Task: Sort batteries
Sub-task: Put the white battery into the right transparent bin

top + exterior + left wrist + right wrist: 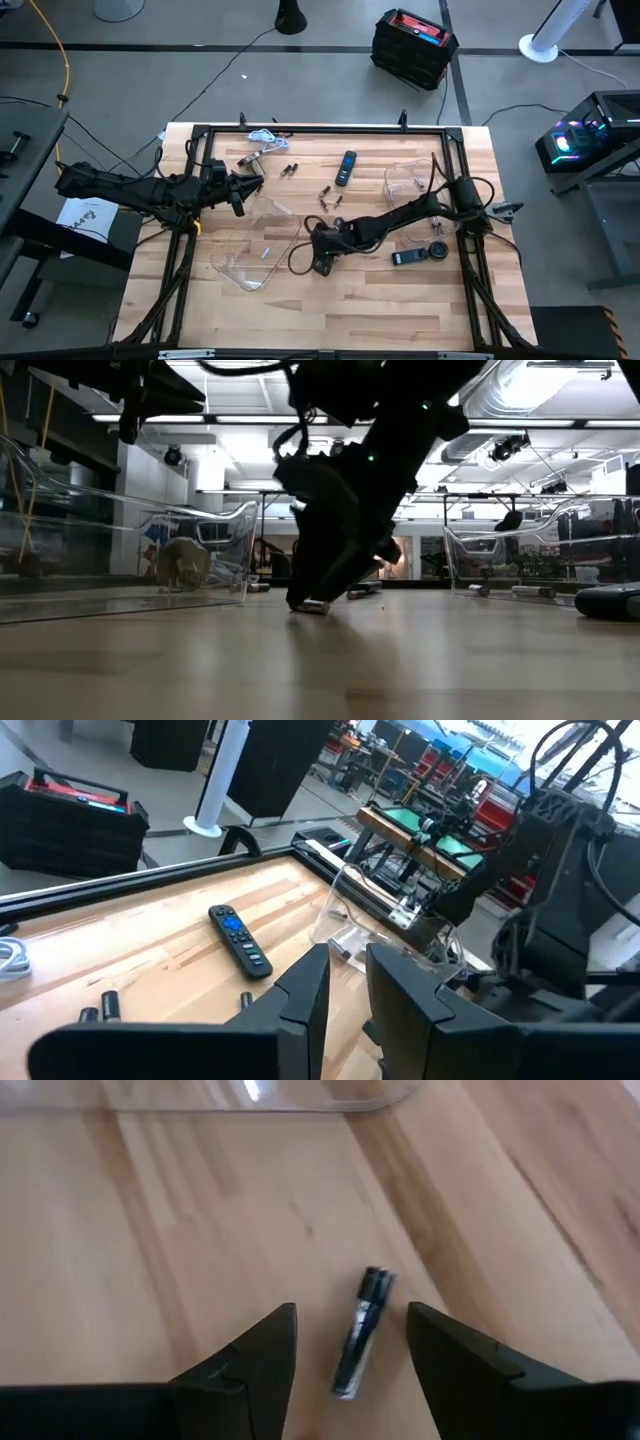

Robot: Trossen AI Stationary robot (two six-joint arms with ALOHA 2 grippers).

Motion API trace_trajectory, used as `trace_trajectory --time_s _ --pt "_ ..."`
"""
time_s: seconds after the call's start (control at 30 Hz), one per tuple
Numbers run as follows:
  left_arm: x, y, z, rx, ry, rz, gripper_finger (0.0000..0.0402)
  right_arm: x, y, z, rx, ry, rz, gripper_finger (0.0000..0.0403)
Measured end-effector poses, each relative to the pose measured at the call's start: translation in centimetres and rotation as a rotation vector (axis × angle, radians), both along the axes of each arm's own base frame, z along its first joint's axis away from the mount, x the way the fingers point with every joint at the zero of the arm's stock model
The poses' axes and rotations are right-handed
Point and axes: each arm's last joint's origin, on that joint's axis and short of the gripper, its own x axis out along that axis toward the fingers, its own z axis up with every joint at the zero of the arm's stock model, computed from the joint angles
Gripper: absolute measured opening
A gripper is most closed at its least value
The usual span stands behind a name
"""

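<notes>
One small dark and silvery battery (pixel 358 1340) lies flat on the wooden table, and it also shows in the low view as the battery (pixel 313 607). My right gripper (pixel 352 1318) stands open over it, slanting down, one finger on either side, with gaps to both. In the high view my right gripper (pixel 321 256) is at the table's middle. Other batteries (pixel 290 170) (pixel 331 198) lie loose farther back. Batteries lie inside the right clear tray (pixel 262 262). My left gripper (pixel 347 982) hovers at the table's left, its fingers a narrow gap apart with nothing between them.
A black remote (pixel 345 167) lies at the far middle. A second clear tray (pixel 408 178) stands at the right. A silver cylinder (pixel 250 161) with a white cable (pixel 263 135) lies far left. A black device (pixel 407 258) and a round part (pixel 438 250) lie near right.
</notes>
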Motion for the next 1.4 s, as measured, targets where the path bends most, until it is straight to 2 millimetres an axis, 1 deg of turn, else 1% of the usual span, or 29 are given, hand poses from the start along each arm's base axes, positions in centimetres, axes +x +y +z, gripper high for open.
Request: trace_trajectory --time_s 0.07,0.13,0.17,0.2,0.3,0.33,0.37,0.43,0.5,0.57,0.6,0.67,0.77,0.83,0.87,0.93,0.97,1.07,1.13,1.17,1.23,1.3,1.4 --pt "0.0 0.0 0.0 -0.001 0.002 -0.005 0.0065 0.4 0.4 -0.6 -0.051 0.038 -0.012 0.0184" --pt "0.0 0.0 0.0 -0.003 0.003 -0.011 0.0065 0.6 0.6 -0.9 -0.097 0.101 -0.051 0.0171" --pt "0.0 0.0 0.0 -0.009 0.001 -0.016 0.0065 0.6 0.6 -0.8 -0.111 0.129 -0.068 0.0155" --pt "0.0 -0.1 0.0 -0.017 -0.003 -0.017 0.0065 0.7 0.4 -0.7 -0.121 0.15 -0.079 0.0131" --pt "0.0 -0.1 0.0 -0.028 -0.006 -0.031 0.0065 0.2 -0.3 0.3 -0.162 0.231 -0.054 0.0034" --pt "0.0 -0.1 0.0 -0.029 -0.006 -0.031 0.0065 -0.2 -0.7 0.8 -0.178 0.26 -0.044 0.0021" --pt "0.0 -0.1 0.0 -0.028 -0.006 -0.031 0.0065 -0.8 -1.1 1.3 -0.196 0.304 -0.048 0.002" --pt "0.0 -0.1 0.0 -0.024 -0.007 -0.031 0.0065 -2.3 -2.4 2.8 -0.243 0.393 -0.087 0.002" --pt "0.0 -0.1 0.0 -0.024 -0.012 -0.032 0.0065 -4.0 -3.6 5.5 -0.317 0.428 -0.128 0.001" --pt "0.0 -0.1 0.1 -0.015 -0.009 -0.032 0.0065 -6.4 -5.0 8.4 -0.348 0.424 -0.183 0.0007" --pt "0.0 -0.1 0.1 -0.008 -0.006 -0.034 0.0065 -7.8 -5.7 9.5 -0.341 0.412 -0.22 0.0008" --pt "0.0 -0.1 0.1 -0.001 -0.003 -0.034 0.0065 -10.8 -6.9 11.1 -0.31 0.373 -0.324 0.0006" --pt "0.0 -0.1 0.1 -0.001 -0.002 -0.035 0.0065 -16.5 -8.1 13.0 -0.256 0.288 -0.531 0.0005" --pt "0.0 -0.1 0.1 0.0 -0.003 -0.034 0.0065 -20.0 -8.4 13.3 -0.202 0.247 -0.651 0.0004" --pt "0.0 -0.1 0.1 0.0 -0.003 -0.034 0.0065 -21.3 -8.4 13.1 -0.165 0.223 -0.696 0.0003" --pt "0.0 -0.1 0.1 0.001 -0.003 -0.027 0.0065 -23.1 -8.3 12.5 -0.071 0.177 -0.745 0.0003" --pt "0.0 -0.1 0.1 0.001 -0.003 -0.027 0.0065 -23.7 -8.2 12.1 -0.033 0.161 -0.758 0.0003" --pt "0.0 0.0 0.1 0.0 -0.012 -0.017 0.0065 -24.1 -7.8 10.1 0.05 0.147 -0.778 0.0003" --pt "0.0 0.2 0.3 -0.003 -0.026 -0.006 0.0065 -24.2 -7.7 8.6 0.088 0.178 -0.807 0.0003" --pt "0.1 0.3 0.3 -0.004 -0.032 0.0 0.0065 -24.2 -7.6 8.3 0.103 0.188 -0.818 0.0006" --pt "0.1 0.4 0.4 -0.004 -0.036 0.012 0.0065 -24.1 -7.6 8.0 0.123 0.17 -0.827 0.0023" --pt "0.1 0.6 0.4 -0.009 -0.044 0.023 0.0065 -24.0 -7.6 8.2 0.119 0.164 -0.819 0.0051" --pt "0.1 0.8 0.4 -0.009 -0.043 0.037 0.0065 -23.4 -7.7 9.8 0.079 0.109 -0.765 0.0101"
